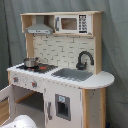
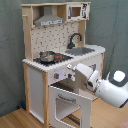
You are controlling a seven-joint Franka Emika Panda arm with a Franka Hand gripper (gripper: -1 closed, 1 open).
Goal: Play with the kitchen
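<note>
Up first, in the first exterior view, the kitchen (image 1: 60, 70) fills most of the picture, standing against a grey curtain (image 1: 115, 50). Its grey range hood (image 1: 39, 30) hangs at the upper part toward the first exterior view's left, with a microwave (image 1: 75, 23) beside it on the top shelf. Below the hood a small pot (image 1: 31, 62) sits on the stove (image 1: 37, 66); the sink (image 1: 72, 74) lies next to the stove, and the black faucet (image 1: 84, 60) rises behind the sink. A windowed door (image 1: 62, 106) is set in the lower front of the kitchen. Only a rounded white part of the arm (image 1: 20, 122) shows, below the kitchen at the bottom edge. In the second exterior view, the kitchen (image 2: 55, 55) stands on a wooden floor (image 2: 15, 117), with its oven door (image 2: 70, 97) swung sideways and open under the stove. The white arm (image 2: 112, 87) reaches in from the second exterior view's right, stretched level toward the kitchen's front, and the gripper (image 2: 71, 68) sits just at the edge of the bench (image 2: 45, 64), near the knobs below the stove. The fingers are open.
</note>
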